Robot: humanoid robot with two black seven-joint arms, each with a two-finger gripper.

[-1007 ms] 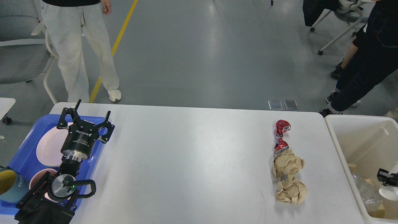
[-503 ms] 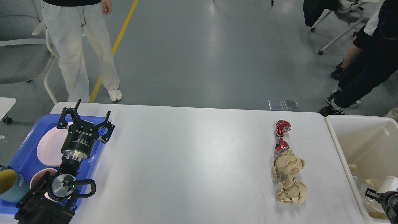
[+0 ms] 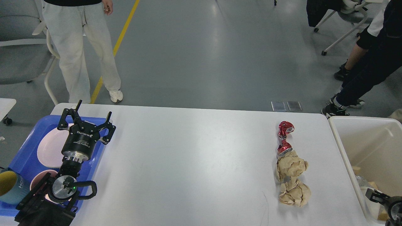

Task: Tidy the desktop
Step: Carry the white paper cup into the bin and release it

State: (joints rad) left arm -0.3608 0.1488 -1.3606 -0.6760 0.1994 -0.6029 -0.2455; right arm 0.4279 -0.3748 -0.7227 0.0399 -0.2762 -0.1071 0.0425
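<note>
Head view, the only view. The desktop (image 3: pixel 194 163) fills the lower half of the frame; its long axis runs left to right, long edges toward and away from the robot.

Left gripper (image 3: pixel 89 121) hangs over the right edge of the blue tray (image 3: pixel 22 157), fingers spread, nothing between them. The tray holds a pink plate (image 3: pixel 50 147), a smaller pink bowl (image 3: pixel 37 183) and a teal cup (image 3: pixel 11 188).

Right gripper (image 3: pixel 381 201) shows only at the bottom right corner, low inside the cream bin (image 3: pixel 342 150). Too dark and too cropped: cannot tell whether its fingers are spread or closed, or whether they carry anything.

Litter left on the right part of the desktop, in a row running away from the robot: a crushed red can (image 3: pixel 284 138) farthest, then one brown paper ball (image 3: pixel 291 165), then a second paper ball (image 3: pixel 294 194) nearest. Neighbours touch or nearly so.

Judgement: mid-task, at the bin stage of one disposal. The next move calls for the right arm to clear the bin wall and take the near ball without nudging its neighbour.
</note>
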